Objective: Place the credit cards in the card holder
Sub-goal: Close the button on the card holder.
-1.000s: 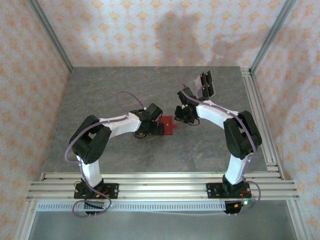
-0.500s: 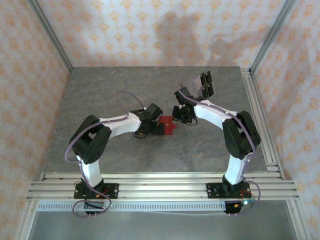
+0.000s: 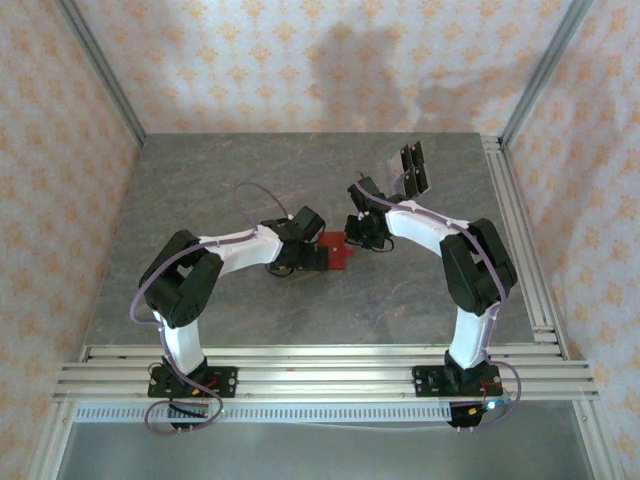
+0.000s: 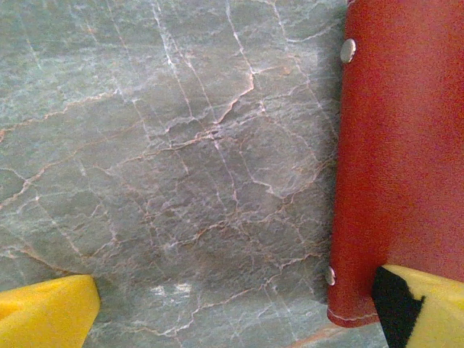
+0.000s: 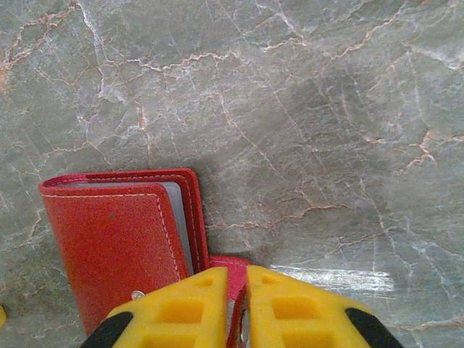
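Item 1, near edge: aluminium rails (image 3: 320, 370) are carrying both arm bases.

Item 2, left gripper (image 4: 232, 315): it is standing wide open low over the grey marbled table (image 3: 200, 190). One yellow fingertip (image 4: 47, 315) is hanging over bare stone. The other is resting on the near corner of the card holder (image 4: 399, 145).

Item 3, card holder: red, stitched and set with small metal studs, it is lying flat at mid-table between the two grippers (image 3: 338, 250). In the right wrist view its cover is sitting slightly ajar, with a pale lining showing along the edge (image 5: 116, 239).

Item 4, right gripper (image 5: 235, 308): its fingers are drawn almost together and are pinching the card holder by its red tab (image 5: 230, 267).

Item 5, credit cards (image 3: 413, 170): these are sitting as a dark cluster toward the far right of the table, well apart from the card holder. Their number is too small to tell.
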Action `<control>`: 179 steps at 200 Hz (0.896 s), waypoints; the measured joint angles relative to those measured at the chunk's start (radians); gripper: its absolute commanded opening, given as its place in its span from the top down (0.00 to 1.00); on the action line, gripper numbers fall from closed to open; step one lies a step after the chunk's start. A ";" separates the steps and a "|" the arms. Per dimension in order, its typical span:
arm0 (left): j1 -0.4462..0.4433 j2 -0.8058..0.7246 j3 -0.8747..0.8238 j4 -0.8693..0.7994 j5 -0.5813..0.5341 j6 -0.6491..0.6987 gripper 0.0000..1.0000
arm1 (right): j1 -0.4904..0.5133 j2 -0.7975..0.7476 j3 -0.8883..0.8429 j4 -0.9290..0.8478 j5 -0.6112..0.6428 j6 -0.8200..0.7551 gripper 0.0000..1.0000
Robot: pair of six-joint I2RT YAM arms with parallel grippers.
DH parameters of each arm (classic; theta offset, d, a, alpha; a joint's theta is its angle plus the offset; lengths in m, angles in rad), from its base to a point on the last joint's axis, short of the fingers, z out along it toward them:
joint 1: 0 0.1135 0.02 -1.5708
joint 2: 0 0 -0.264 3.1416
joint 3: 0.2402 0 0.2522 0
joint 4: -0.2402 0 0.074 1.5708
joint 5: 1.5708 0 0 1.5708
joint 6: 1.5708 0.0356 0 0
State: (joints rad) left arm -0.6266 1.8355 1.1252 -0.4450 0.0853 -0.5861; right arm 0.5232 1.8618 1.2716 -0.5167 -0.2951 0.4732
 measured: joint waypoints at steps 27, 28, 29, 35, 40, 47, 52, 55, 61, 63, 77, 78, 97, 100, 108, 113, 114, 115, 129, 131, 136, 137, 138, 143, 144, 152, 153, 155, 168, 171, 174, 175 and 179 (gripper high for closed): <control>0.000 0.000 0.000 0.000 0.000 0.000 0.00 | 0.000 0.000 0.000 0.000 0.005 -0.001 0.93; 0.000 0.000 0.000 0.000 0.000 0.000 0.00 | 0.000 0.000 0.000 0.000 0.005 -0.002 0.94; 0.000 0.000 0.000 0.000 0.000 0.000 0.00 | 0.000 0.000 0.000 0.000 0.004 -0.002 0.94; 0.000 0.000 0.000 0.000 0.000 0.000 0.00 | 0.000 0.000 0.000 0.000 0.005 -0.003 0.95; 0.000 0.000 0.000 0.000 0.000 0.000 0.00 | 0.000 0.000 0.000 0.000 0.006 -0.002 0.97; 0.000 0.000 0.000 0.000 0.000 0.000 0.00 | 0.000 0.000 0.000 0.000 0.008 -0.004 0.99; 0.000 0.000 0.000 0.000 0.000 0.000 0.00 | 0.000 0.000 0.000 0.000 0.008 -0.002 1.00; 0.000 0.000 0.000 0.000 0.000 0.000 0.00 | 0.000 0.000 0.000 0.000 0.008 -0.003 1.00; 0.000 0.000 0.000 0.000 0.000 0.000 0.00 | 0.000 0.000 0.000 0.000 0.008 -0.002 1.00; 0.000 0.000 0.000 0.000 0.000 0.000 0.00 | 0.000 0.000 0.000 0.000 0.008 -0.002 1.00; 0.000 0.000 0.000 0.000 0.000 0.000 0.00 | 0.000 0.000 0.000 -0.001 0.008 -0.003 1.00; 0.000 0.000 0.000 0.000 0.000 0.000 0.00 | 0.000 0.000 0.000 -0.001 0.008 -0.003 1.00; 0.000 0.000 0.000 0.000 0.000 0.000 0.00 | 0.000 -0.002 0.000 -0.001 0.004 -0.003 1.00; 0.000 0.000 0.000 0.000 0.000 0.000 0.00 | 0.000 -0.002 0.000 -0.001 0.003 -0.003 1.00; 0.000 0.000 0.000 0.000 0.000 0.000 0.00 | 0.000 -0.005 0.000 0.000 -0.006 -0.002 1.00; 0.000 0.000 0.000 0.000 0.000 0.000 0.00 | 0.000 -0.007 0.000 0.001 -0.012 -0.002 1.00; 0.000 0.000 0.000 0.000 0.000 0.000 0.00 | 0.000 -0.008 0.000 0.001 -0.014 -0.001 1.00; 0.000 0.000 0.000 0.000 0.000 0.000 0.00 | 0.000 -0.008 0.000 0.001 -0.016 0.000 1.00; 0.000 0.000 0.000 0.000 0.000 0.000 0.00 | 0.000 -0.019 0.000 0.009 -0.042 0.006 1.00; 0.000 0.000 0.000 0.000 0.000 0.000 0.00 | 0.000 -0.020 0.000 0.011 -0.048 0.008 1.00; 0.000 0.000 0.000 0.000 0.000 0.000 0.00 | 0.000 -0.025 0.000 0.016 -0.060 0.010 1.00; 0.000 0.000 0.000 0.000 0.000 0.000 0.00 | 0.000 -0.025 0.000 0.017 -0.062 0.011 1.00; 0.000 0.000 0.000 0.000 0.000 0.000 0.00 | 0.000 -0.026 0.000 0.018 -0.064 0.012 1.00; 0.000 0.000 0.000 0.000 0.000 0.000 0.00 | 0.000 -0.030 0.000 0.024 -0.076 0.014 1.00; 0.000 0.000 0.000 0.000 0.000 0.000 0.00 | 0.000 -0.031 0.000 0.024 -0.080 0.016 1.00; 0.000 0.000 0.000 0.000 0.000 0.000 0.00 | 0.000 -0.034 0.000 0.034 -0.097 0.023 1.00; 0.000 0.000 0.000 0.000 0.000 0.000 0.00 | 0.000 -0.034 0.000 0.034 -0.099 0.023 1.00; 0.000 0.000 0.000 0.000 0.000 0.000 0.00 | 0.000 -0.035 0.000 0.037 -0.103 0.024 1.00; 0.000 0.000 0.000 0.000 0.000 0.000 0.00 | 0.000 -0.036 0.000 0.047 -0.127 0.031 1.00; 0.000 0.000 0.000 0.000 0.000 0.000 0.00 | 0.000 -0.036 0.000 0.048 -0.132 0.031 1.00; 0.000 0.000 0.000 0.000 0.000 0.000 0.00 | 0.000 -0.036 0.000 0.049 -0.135 0.032 1.00; 0.000 0.000 0.000 0.000 0.000 0.000 0.00 | 0.000 -0.036 0.000 0.050 -0.137 0.033 1.00; 0.000 0.000 0.000 0.000 0.000 0.000 0.00 | 0.000 -0.036 0.000 0.050 -0.141 0.035 1.00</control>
State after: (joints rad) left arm -0.6266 1.8359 1.1252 -0.4450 0.0849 -0.5861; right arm 0.5232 1.8259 1.2716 -0.4664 -0.4362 0.5083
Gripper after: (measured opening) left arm 0.997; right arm 0.041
